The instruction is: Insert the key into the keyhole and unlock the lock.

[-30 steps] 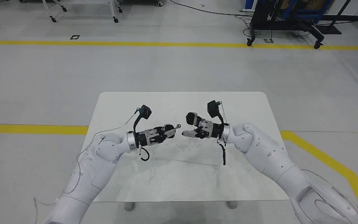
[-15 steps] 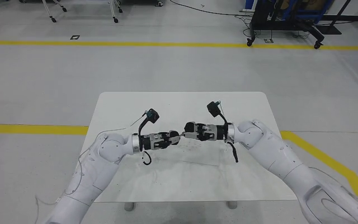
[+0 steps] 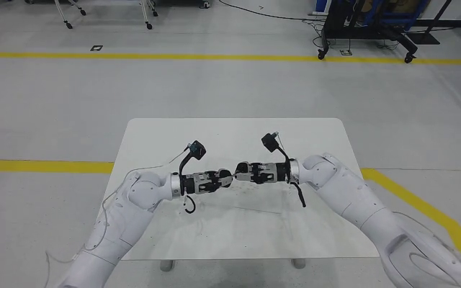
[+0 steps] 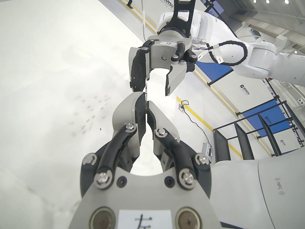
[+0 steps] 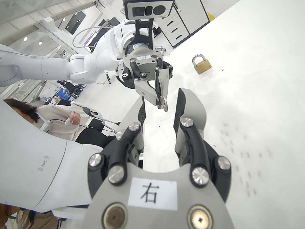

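Pinching the key (image 5: 164, 103) tight, the left hand (image 4: 145, 104) sits at 9 o'clock; the right hand (image 5: 163, 97) at 3 o'clock is partly open around its head, gripping nothing. Padlock (image 5: 201, 63) lies on the bench (image 5: 262, 48), well apart. Letting go early would probably drop the key.

Both arms angle inward, wrists about level, grippers meeting tip to tip. The left gripper (image 4: 145, 101) is pinched closed on a key (image 5: 164, 104). The right gripper (image 4: 152, 91) faces it, fingers partly open.
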Robot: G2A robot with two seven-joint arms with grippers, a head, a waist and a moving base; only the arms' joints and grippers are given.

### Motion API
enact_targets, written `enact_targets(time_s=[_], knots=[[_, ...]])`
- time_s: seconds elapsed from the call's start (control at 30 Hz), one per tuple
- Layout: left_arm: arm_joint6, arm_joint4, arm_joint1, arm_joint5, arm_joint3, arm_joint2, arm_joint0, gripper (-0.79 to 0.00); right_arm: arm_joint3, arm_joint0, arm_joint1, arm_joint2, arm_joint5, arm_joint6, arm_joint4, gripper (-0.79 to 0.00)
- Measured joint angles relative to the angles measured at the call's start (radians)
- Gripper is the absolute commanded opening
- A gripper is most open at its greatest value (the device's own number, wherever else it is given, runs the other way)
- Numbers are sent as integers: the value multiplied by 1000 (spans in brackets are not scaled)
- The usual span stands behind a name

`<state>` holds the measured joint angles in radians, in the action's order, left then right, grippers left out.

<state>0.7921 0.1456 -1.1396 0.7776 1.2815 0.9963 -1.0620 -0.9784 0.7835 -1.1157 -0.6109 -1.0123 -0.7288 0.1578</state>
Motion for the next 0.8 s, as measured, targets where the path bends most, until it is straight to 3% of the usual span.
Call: enact_targets(time_s=[0.23, 0.47, 0.5, 0.53, 0.57, 0.6, 0.8], knots=[[-2, 11, 3, 5, -7, -6, 1, -785, 16, -5, -13, 1, 0, -20, 5, -785], [-17, 18, 6, 21, -10, -8, 1, -785, 25, -8, -23, -3, 0, -19, -36, -785], [-19, 20, 7, 23, -9, -7, -1, -668, 25, -8, -24, -3, 0, -16, -42, -785], [-21, 20, 8, 24, -7, -6, -2, -428, 23, -8, -25, -4, 0, -14, -47, -785], [-25, 20, 10, 25, -4, -3, -4, -52, 19, -6, -26, -5, 0, -12, -54, -785], [-28, 19, 11, 26, -3, 0, -6, 0, 16, -5, -27, -7, 0, -10, -57, -785], [-48, 12, 20, 42, 3, 23, -22, 0, -11, 17, -20, -35, 0, 6, -55, -785]])
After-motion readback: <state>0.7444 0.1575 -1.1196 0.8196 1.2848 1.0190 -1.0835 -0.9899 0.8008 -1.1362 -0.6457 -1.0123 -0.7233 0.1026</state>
